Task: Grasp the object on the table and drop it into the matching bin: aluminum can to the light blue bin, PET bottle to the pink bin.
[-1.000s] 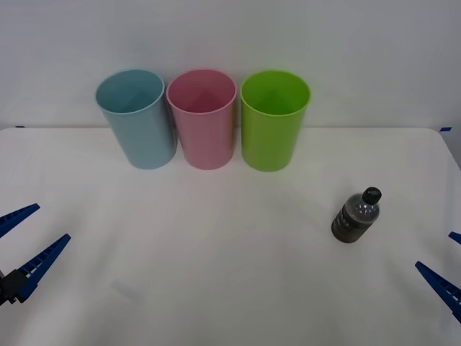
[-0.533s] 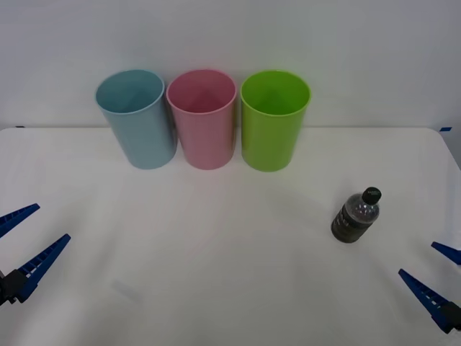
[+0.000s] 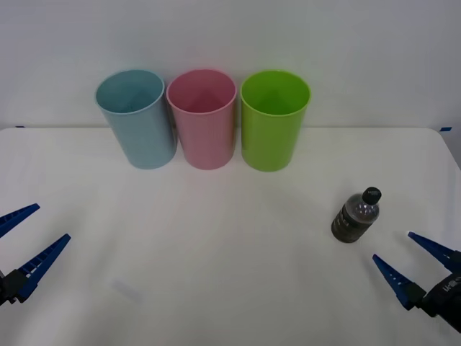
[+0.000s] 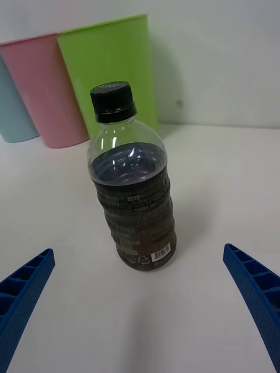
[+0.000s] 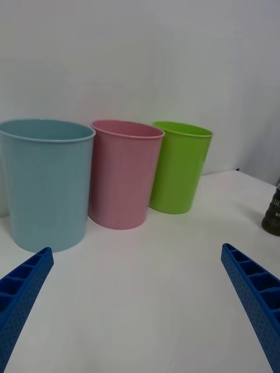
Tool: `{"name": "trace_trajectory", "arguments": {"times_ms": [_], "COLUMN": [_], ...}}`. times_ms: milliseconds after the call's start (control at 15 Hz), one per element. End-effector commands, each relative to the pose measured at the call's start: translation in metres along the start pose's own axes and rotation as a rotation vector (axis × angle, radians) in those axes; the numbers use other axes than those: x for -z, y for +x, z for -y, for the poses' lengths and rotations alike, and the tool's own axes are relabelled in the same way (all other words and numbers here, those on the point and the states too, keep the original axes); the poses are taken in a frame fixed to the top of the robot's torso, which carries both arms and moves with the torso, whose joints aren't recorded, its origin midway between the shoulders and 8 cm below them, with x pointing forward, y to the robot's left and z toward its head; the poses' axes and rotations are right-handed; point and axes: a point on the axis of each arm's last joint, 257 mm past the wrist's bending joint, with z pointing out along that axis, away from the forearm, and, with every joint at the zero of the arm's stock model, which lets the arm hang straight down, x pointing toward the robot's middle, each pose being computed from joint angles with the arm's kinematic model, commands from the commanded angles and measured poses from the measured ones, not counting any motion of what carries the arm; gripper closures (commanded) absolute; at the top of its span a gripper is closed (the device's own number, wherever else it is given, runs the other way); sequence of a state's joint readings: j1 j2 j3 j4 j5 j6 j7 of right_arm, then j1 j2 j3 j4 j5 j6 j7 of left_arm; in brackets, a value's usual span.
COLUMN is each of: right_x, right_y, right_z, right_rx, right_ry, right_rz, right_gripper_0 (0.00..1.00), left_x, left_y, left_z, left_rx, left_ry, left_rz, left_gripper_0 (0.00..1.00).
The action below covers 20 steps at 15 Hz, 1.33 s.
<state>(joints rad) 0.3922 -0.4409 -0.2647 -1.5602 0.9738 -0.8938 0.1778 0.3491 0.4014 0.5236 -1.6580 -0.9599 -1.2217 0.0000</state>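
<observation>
The PET bottle (image 3: 355, 216) (image 4: 132, 186) stands upright on the right side of the white table (image 3: 230, 274), clear plastic with a dark label and a black cap. My right gripper (image 3: 412, 261) (image 4: 140, 303) is open just in front of it, toward the table's near right edge, fingers apart and not touching it. The pink bin (image 3: 202, 118) (image 5: 123, 172) stands at the back between the light blue bin (image 3: 137, 117) (image 5: 45, 182) and a lime green one. My left gripper (image 3: 27, 236) (image 5: 137, 303) waits open at the near left.
The lime green bin (image 3: 274, 118) (image 4: 111, 76) (image 5: 178, 165) is the right one of the three in the row along the back wall. A wide stretch of bare table lies between the bins and both grippers.
My right gripper has come in from the right edge toward the bottle, its fingers now framing it from the front. The bottle, the bins and the left arm have not moved.
</observation>
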Motion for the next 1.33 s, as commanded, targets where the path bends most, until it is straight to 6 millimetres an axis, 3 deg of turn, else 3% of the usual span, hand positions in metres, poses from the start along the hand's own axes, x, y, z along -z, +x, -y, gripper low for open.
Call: {"name": "trace_trajectory", "arguments": {"times_ms": [67,600,1333], "right_x": [-0.015,-0.055,-0.097], "right_y": [-0.002,0.006,0.000], "right_z": [-0.001,-0.004,-0.007], "right_rx": [-0.010,-0.031,-0.008], "right_ry": [0.022,0.030,0.087], "right_rz": [0.025,0.051,0.067], "right_gripper_0": [0.00,0.00,0.00], "left_x": [0.000,0.000,0.000], "left_y": [0.000,0.000,0.000], "left_z": [0.000,0.000,0.000], "left_rx": [0.000,0.000,0.000], "left_ry": [0.000,0.000,0.000], "left_rz": [0.000,0.000,0.000], "left_gripper_0": [0.00,0.00,0.00]}}
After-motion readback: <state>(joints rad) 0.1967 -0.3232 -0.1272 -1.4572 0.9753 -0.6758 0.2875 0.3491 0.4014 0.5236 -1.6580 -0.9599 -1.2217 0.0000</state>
